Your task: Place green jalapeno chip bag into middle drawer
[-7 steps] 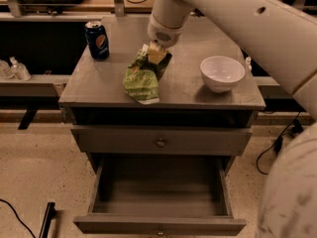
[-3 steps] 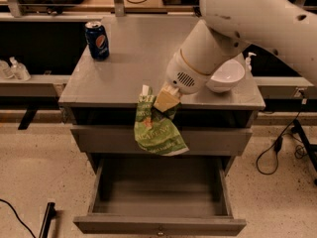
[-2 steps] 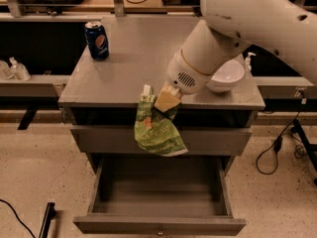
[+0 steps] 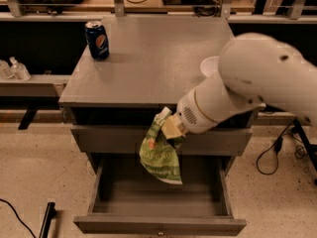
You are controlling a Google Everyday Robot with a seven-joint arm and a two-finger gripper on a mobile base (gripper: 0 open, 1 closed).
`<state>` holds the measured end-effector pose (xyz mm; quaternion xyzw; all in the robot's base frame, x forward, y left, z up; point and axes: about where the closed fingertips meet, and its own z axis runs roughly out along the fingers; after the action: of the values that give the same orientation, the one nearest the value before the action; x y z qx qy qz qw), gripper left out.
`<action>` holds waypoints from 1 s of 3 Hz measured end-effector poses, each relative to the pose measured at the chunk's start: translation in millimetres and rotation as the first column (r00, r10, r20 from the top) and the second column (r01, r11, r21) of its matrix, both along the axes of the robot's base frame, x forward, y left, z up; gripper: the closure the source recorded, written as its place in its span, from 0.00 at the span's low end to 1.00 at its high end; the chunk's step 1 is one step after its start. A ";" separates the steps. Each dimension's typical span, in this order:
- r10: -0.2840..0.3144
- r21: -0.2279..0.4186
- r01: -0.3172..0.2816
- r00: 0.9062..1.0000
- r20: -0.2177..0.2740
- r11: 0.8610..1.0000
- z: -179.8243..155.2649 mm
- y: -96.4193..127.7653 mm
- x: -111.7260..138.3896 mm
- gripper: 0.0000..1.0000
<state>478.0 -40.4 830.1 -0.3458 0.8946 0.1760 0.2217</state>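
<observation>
My gripper [image 4: 172, 128] is out past the front edge of the table [image 4: 158, 58], about level with the upper drawer front [image 4: 109, 140]. Its fingers [image 4: 170, 126] are clamped on the top of the green jalapeno chip bag [image 4: 161, 157]. The bag hangs down from that grip, crumpled, clear of the table, with its lower end dangling over the open middle drawer [image 4: 148, 200]. It does not touch the drawer floor. The drawer is pulled well out below the table's front edge, and its small knob [image 4: 159, 230] shows on the front panel at the bottom.

My arm [image 4: 247, 88] reaches in from the right, crossing the table's front right corner. It covers most of the white bowl [image 4: 210, 66] near the right edge. The blue soda can [image 4: 97, 39] stands upright near the back left corner, well apart from the bag and from my gripper.
</observation>
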 end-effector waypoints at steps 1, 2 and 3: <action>-0.241 0.067 0.247 0.966 -0.097 0.967 -46.3 -13.6 -27.5 1.00; -0.391 0.123 0.436 0.877 -0.278 0.891 -110.1 -27.4 -55.4 1.00; -0.400 0.129 0.453 0.866 -0.300 0.882 -116.7 -28.9 -58.4 1.00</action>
<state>419.5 -69.3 713.4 -0.0887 0.9488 0.2534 0.1666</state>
